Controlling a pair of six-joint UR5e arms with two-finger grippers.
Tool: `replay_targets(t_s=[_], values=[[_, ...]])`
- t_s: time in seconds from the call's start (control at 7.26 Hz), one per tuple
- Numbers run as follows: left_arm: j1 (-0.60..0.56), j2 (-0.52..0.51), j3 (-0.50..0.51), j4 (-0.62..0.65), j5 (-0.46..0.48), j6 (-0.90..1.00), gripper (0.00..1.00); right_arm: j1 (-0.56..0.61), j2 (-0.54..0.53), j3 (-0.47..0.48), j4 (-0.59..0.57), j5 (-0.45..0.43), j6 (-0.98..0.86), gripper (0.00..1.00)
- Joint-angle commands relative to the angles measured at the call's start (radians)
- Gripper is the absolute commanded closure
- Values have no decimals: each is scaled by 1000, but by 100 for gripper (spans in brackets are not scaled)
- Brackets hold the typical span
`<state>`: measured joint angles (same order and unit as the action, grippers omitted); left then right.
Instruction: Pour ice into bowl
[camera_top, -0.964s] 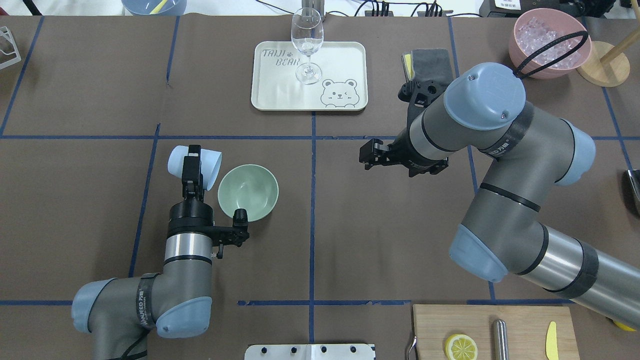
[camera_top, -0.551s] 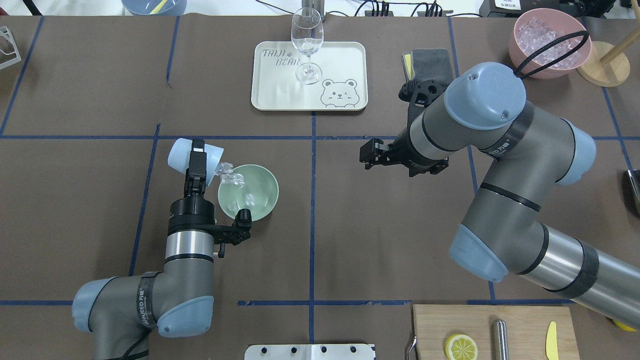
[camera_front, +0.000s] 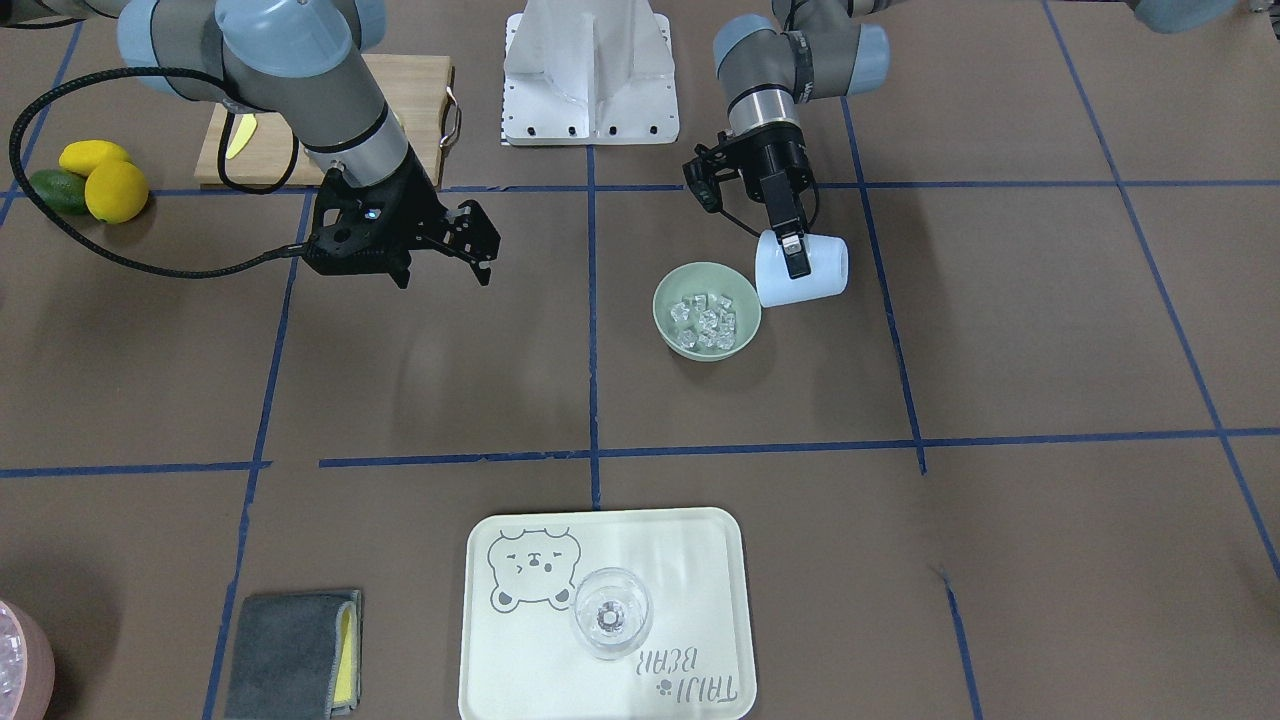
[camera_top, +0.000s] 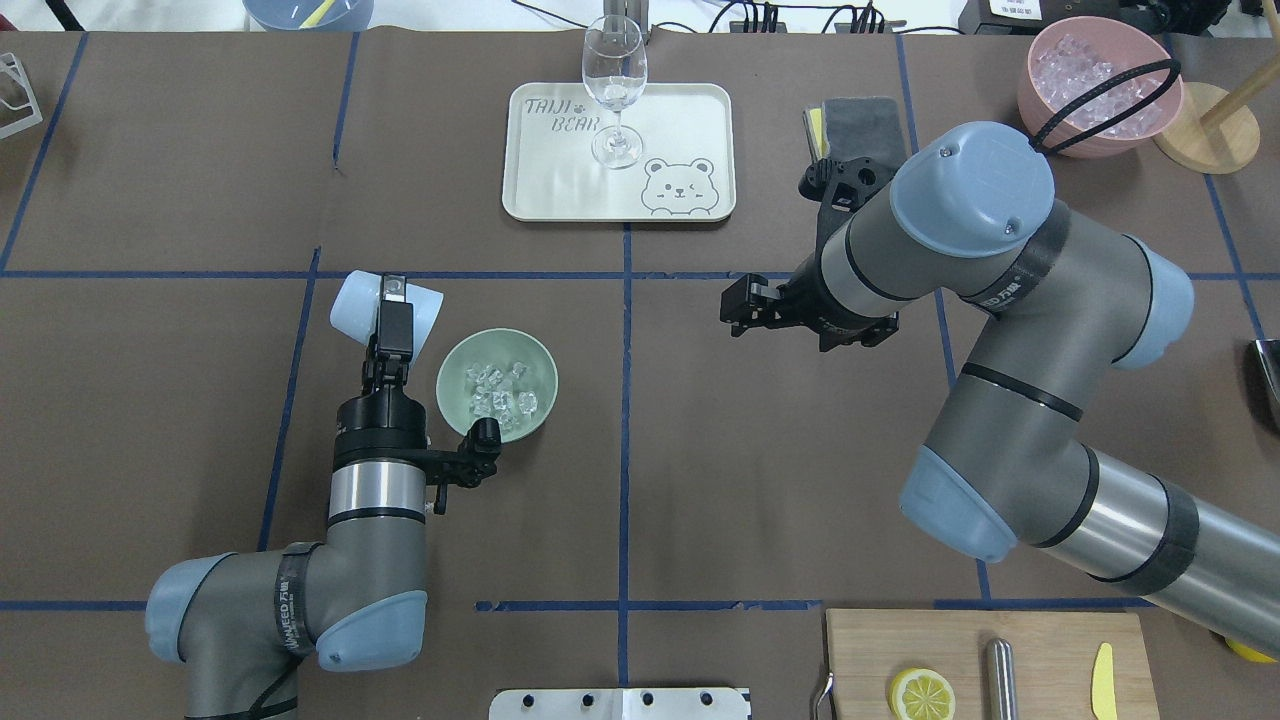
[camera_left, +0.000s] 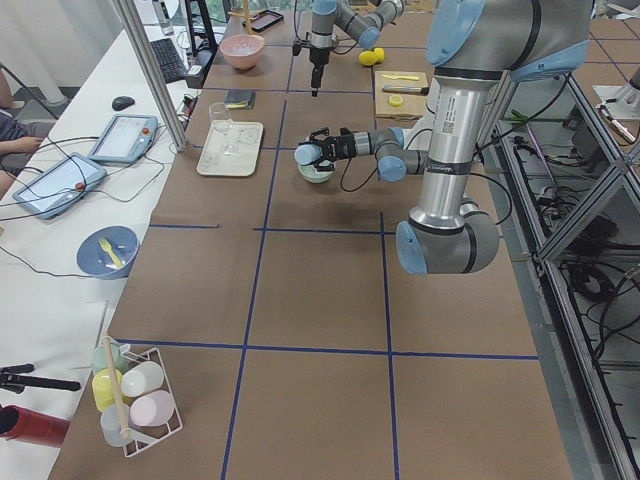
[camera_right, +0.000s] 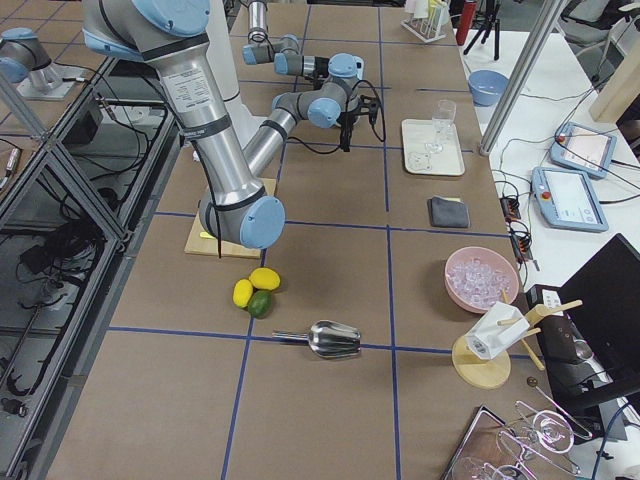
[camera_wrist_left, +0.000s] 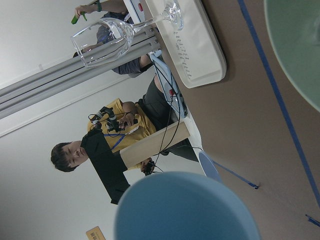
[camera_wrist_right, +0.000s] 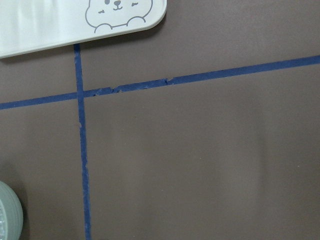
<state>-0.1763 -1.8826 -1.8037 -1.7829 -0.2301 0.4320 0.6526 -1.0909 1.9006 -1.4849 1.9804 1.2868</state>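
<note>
1. Now the left hand (camera_top: 393, 310) stays clamped on the pale blue cup (camera_top: 352, 305). The cup is tipped on its side just left of the bowl, mouth toward it, and no cubes fall from it any longer.
2. Empty a second ago, the bowl (camera_top: 545, 372) now holds the ice (camera_top: 498, 392) as a small heap at its bottom. The pour looks done; righting the cup is probably what remains.
3. Well to the right, the right hand (camera_top: 742, 305) hangs unmoved over the bench (camera_top: 700, 450), fingers apart, holding nothing.
</note>
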Motion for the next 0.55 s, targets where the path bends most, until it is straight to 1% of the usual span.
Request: replay_targets(t_s=[0.0, 0.14, 0.28, 0.41], values=[[0, -1, -14, -4, -2, -1, 100, 1, 0, 0, 0, 0, 0, 0], [0, -3, -29, -15, -6, -1, 100, 1, 0, 0, 0, 0, 0, 0], [0, -3, -83, -16, -14, -1, 100, 1, 0, 0, 0, 0, 0, 0], [-2, -1, -95, -18, -79, -4, 100, 1, 0, 0, 0, 0, 0, 0]])
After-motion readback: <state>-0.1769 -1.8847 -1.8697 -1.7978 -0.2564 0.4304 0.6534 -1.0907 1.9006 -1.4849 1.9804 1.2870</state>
